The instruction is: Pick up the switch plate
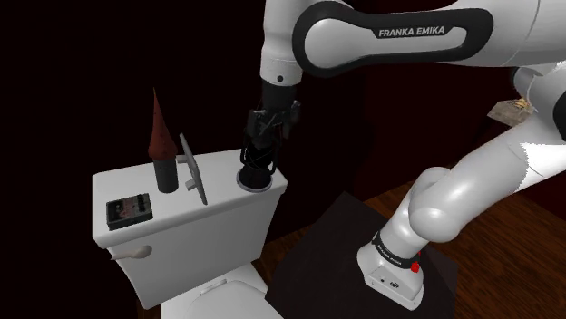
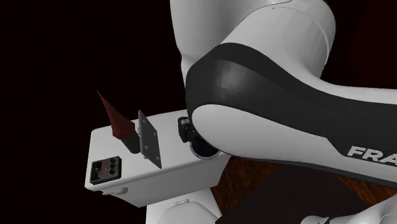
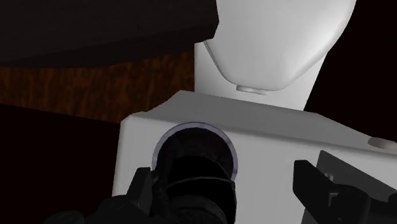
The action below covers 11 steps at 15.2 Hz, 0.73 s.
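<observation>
**Grey plate on edge, gripper over its neighbour**

Dark and flat at the shoulder view's left, a small buttoned panel (image 1: 130, 210) lies on the white tank lid (image 1: 227, 198) of a toilet. Next along, a dark red cone (image 1: 160, 127) stands in a black holder (image 1: 166, 174). Just beside it is the thin grey switch plate (image 1: 191, 168), as I take it to be, standing on edge and tilted.

Further right, at the lid's far end and apart from the plate, the gripper (image 1: 258, 163) hangs spread open. A black round thing (image 3: 194, 167) in a pale ring sits between its fingers, and I cannot tell whether they touch it.

The first risk is closing here, which would seize the round thing and not the plate. The second lies in the crossing. A low sideways sweep could knock the tilted plate flat, push it into the cone, or tip either off the lid. Being thin, the plate would likely slip unless the fingers close across its two broad faces.
</observation>
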Motion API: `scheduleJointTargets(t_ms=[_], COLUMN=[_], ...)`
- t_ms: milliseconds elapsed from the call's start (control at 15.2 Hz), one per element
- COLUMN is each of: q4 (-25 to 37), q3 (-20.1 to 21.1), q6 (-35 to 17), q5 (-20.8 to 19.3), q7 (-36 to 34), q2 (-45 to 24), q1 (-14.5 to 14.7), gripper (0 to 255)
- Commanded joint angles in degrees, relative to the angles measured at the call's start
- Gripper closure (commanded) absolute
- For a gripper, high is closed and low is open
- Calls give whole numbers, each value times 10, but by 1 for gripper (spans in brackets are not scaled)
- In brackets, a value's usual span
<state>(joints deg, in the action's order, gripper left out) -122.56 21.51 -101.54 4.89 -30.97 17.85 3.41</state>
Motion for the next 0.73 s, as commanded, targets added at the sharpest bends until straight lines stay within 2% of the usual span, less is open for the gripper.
scheduleJointTargets(t_ms=[0,330,660], q4=[33,140,277], q3=[24,70,90], q6=[-7,-7,21], q5=[-12,-68,-144], q7=[-48,-161,-270], q2=[-41,-159,-293], q1=[1,10,47], gripper=[0,0,0])
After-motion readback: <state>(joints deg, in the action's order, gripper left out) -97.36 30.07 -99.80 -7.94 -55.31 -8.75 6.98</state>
